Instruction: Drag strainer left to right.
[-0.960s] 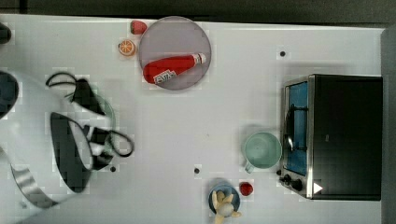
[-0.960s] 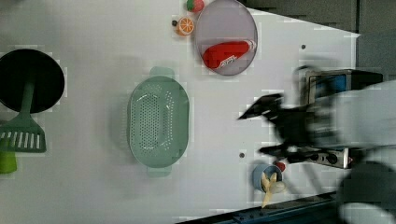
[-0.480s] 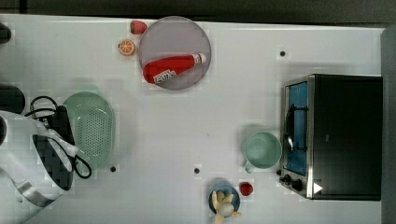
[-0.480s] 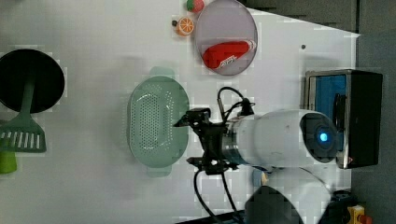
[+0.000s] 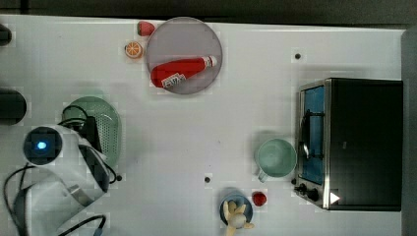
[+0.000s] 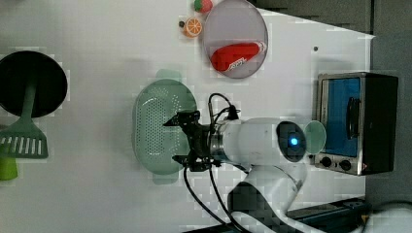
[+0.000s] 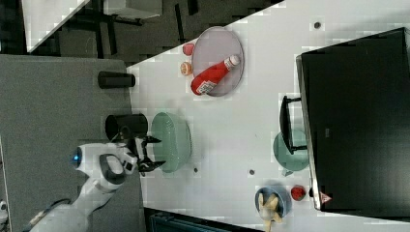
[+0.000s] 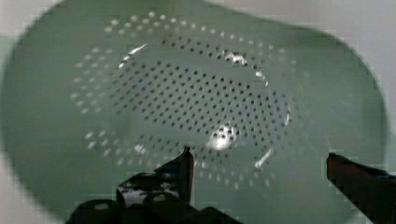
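Pale mint-green perforated plastic strainer (image 6: 163, 127), oblong, at 9 o'clock of white tabletop (image 5: 211, 132) in top view. Hand (image 6: 180, 139) spread wide, empty, over rim at 3 o'clock in left view. Likely light, stiff, slippery; hook inside wall near rim.

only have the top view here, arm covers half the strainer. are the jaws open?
Observer: Yes. In the left view the gripper has its jaws spread wide, over the strainer at the rim nearest the arm.
Operator: Holding anything?
Observer: No. The wrist view shows the dotted basin between the two fingertips, nothing pinched.
Operator: Anything inside the strainer?
Observer: The wrist view shows bare holes, nothing lying in it.
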